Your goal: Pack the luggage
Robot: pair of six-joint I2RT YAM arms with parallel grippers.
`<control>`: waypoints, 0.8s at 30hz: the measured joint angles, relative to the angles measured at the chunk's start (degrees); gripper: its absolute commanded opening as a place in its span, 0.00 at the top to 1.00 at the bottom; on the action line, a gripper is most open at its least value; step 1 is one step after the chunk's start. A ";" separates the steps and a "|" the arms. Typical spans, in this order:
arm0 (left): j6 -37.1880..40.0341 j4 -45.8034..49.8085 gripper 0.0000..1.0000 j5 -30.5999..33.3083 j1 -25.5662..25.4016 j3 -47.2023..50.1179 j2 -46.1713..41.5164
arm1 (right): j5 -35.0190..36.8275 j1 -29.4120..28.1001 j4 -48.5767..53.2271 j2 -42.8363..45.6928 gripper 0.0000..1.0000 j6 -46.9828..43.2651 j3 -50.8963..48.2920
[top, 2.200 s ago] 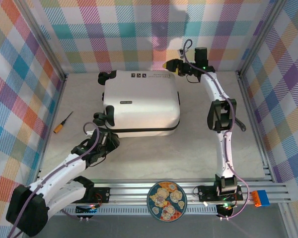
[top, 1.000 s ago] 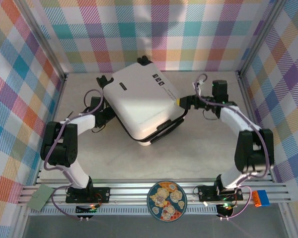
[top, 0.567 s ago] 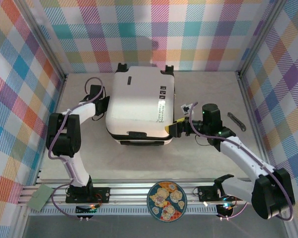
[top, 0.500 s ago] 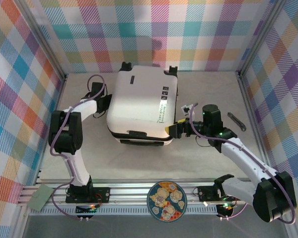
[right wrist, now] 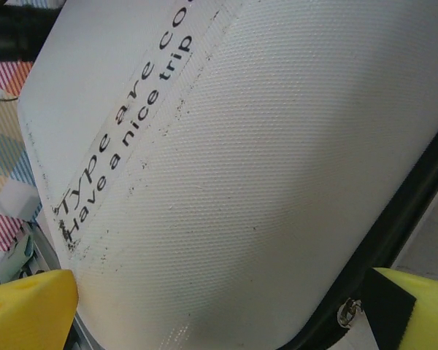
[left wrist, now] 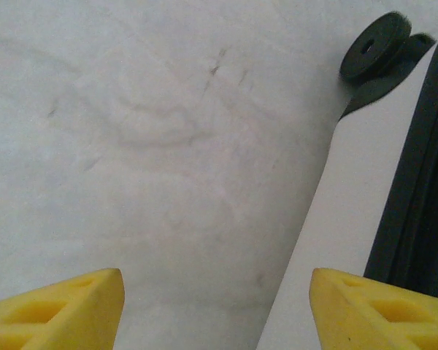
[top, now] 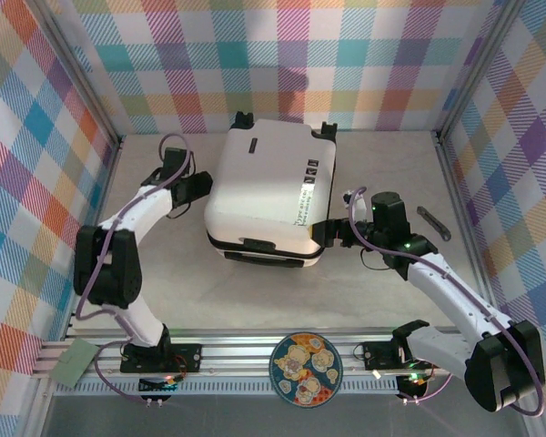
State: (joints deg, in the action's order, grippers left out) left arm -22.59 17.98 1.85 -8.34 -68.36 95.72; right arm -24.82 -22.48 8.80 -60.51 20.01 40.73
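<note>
The luggage (top: 271, 187) lies shut and flat on the table (top: 255, 291), toward the back wall, between both arms. The left hand (top: 198, 187) gapes empty just beside its left flank. The right hand (top: 324, 233) is spread wide at the near right corner, gripping nothing. The shell looks hard, slick and probably bulky for one hand — the black handle (top: 257, 244) looks the surer hold.

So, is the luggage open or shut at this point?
Shut. The luggage lies flat, its white shells pressed together along the black zipper band; no lining shows.
</note>
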 measured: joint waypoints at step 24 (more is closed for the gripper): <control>-5.38 9.68 0.30 11.21 -1.84 21.33 -34.05 | -6.43 -9.16 -18.21 -8.31 0.01 9.64 -3.08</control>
State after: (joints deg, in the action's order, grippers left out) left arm -27.97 27.66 13.06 -10.17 -47.03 61.67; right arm -31.24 -31.64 -9.41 -68.82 29.65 37.65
